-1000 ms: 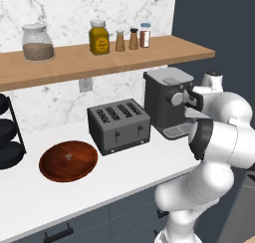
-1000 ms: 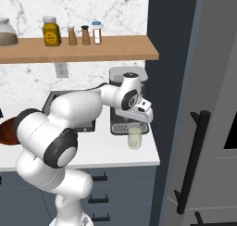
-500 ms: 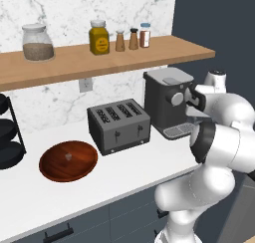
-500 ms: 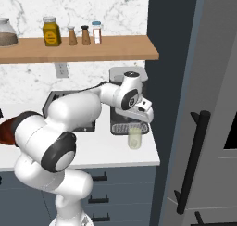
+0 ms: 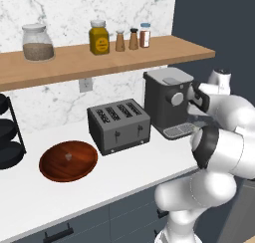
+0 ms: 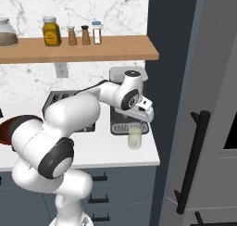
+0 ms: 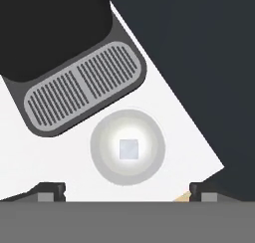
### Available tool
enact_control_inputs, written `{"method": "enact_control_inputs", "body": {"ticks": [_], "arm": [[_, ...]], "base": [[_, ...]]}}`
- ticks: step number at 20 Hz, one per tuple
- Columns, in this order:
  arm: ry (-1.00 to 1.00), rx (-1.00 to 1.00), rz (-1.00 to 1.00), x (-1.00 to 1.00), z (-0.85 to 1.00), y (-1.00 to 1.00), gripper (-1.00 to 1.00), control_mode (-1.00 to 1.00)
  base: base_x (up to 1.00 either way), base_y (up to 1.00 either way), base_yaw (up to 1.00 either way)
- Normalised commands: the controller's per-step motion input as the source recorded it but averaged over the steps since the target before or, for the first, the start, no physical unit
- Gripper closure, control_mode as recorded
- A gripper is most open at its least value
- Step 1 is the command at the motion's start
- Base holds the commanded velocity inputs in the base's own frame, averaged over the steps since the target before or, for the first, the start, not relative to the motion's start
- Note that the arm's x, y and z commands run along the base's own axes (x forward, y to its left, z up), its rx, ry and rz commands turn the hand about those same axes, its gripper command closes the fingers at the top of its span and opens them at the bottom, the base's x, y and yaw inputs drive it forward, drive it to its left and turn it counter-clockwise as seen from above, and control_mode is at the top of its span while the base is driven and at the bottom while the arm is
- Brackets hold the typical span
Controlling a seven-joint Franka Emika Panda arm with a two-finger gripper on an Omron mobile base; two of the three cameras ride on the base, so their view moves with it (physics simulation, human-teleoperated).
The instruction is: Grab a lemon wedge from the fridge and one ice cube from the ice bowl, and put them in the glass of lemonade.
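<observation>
Your pincer (image 6: 141, 122) hangs right above the glass of lemonade (image 6: 134, 137), fingers spread wide and holding nothing. From the hand view, the glass of lemonade (image 7: 128, 147) sits on the white tabletop (image 7: 164, 107) just beside the coffee machine's drip grate (image 7: 82, 87), with a small pale cube in it.

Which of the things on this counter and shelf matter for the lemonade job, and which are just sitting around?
For the job: glass of lemonade, ice bowl, fridge, gripper.
Just sitting around: toaster, coffee machine, shelf jars, shakers.
</observation>
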Motion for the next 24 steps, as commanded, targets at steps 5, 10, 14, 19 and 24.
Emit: {"method": "enact_control_inputs", "body": {"ticks": [5,10,14,19,24], "arm": [[-0.13,0.03,0.0,-0.56,0.27,0.15,-1.0,-1.0],[-0.01,0.0,0.0,-0.97,0.53,0.05,-1.0,-1.0],[0.0,0.0,0.0,-0.99,0.3,0.62,-1.0,-1.0],[0.01,-0.03,0.0,-0.72,0.32,0.97,-1.0,-1.0],[0.0,-0.01,0.0,-0.74,0.61,0.53,-1.0,-1.0]], "base": [[0.0,0.0,0.0],[0.0,0.0,0.0],[0.0,0.0,0.0],[0.0,0.0,0.0],[0.0,0.0,0.0]]}}
